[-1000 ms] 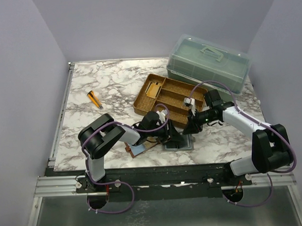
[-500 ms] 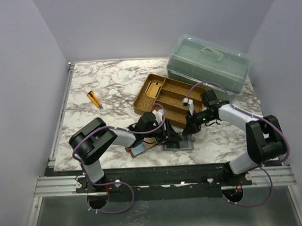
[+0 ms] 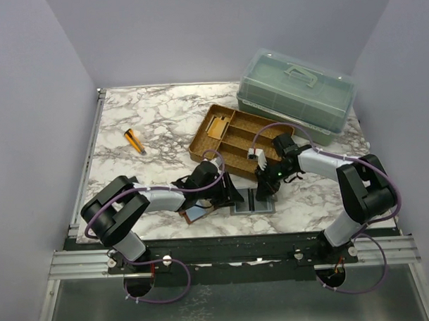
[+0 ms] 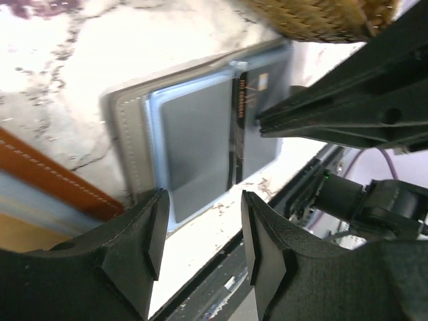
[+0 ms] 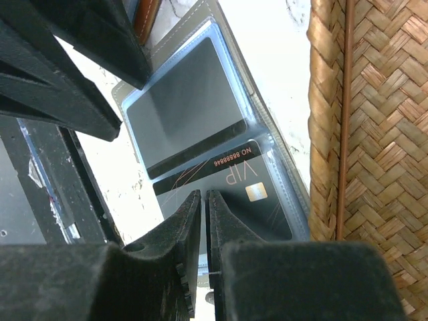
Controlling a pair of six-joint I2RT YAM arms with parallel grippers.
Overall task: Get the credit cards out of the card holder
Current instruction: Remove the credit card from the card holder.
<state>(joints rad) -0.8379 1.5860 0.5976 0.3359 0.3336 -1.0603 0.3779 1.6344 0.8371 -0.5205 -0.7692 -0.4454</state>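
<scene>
From above, the palm-sized reddish-brown leather card holder (image 3: 196,213) is lying open at the near edge of the marble counter (image 3: 156,113), just beside a blue-grey two-panel folder (image 3: 265,206). The left tool (image 3: 233,195) and right tool (image 3: 263,189) are meeting over that folder.

In the left wrist view, the left tool (image 4: 202,197) is hanging spread above the folder, gripping nothing.

In the right wrist view, the right tool (image 5: 202,195) is sitting almost pressed together, its tips against a black VIP card (image 5: 231,167). I cannot tell whether it is pinching the card.
</scene>
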